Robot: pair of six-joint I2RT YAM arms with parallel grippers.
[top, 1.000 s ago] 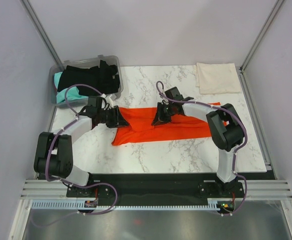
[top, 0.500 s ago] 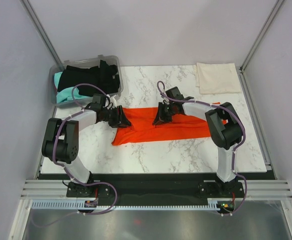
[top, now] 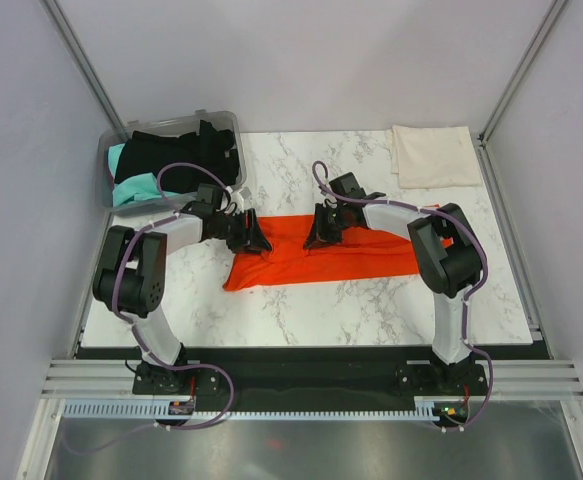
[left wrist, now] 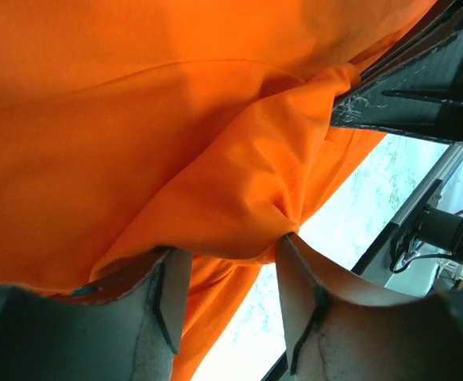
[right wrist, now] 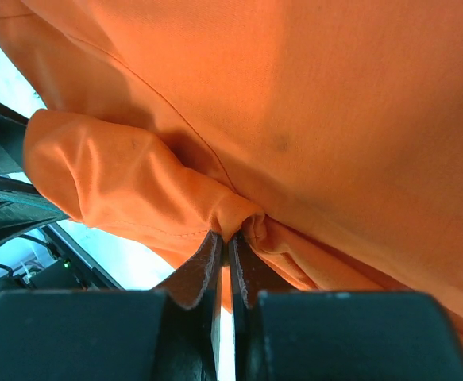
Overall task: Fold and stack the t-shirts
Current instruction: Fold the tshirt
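Marble table (top: 371, 300): white, grey-veined top; bears all the items below.

Orange-red t-shirt (top: 361, 255): lies across the middle of the table as a long band running left to right, its left end wider and reaching nearer the front edge; both grippers sit on its upper left part, close together.

Grey plastic bin (top: 221, 118): clear-walled, at the far left corner of the table, overhanging the marble's left edge.

Black t-shirt (top: 176, 155): crumpled in the bin, filling most of it.

Cream-white t-shirt (top: 433, 155): folded into a flat rectangle at the far right corner, well apart from the orange-red one.

Teal t-shirt (top: 131, 190): in the bin under the black one, showing at the left and near side.

Left gripper (left wrist: 225, 262): fingers spread with a clear gap; orange-red cloth bunches at the tips, one tip touching a fold – not clamped.

Right gripper (right wrist: 229, 242): fingers pressed together – pinching a small fold of the orange-red t-shirt.
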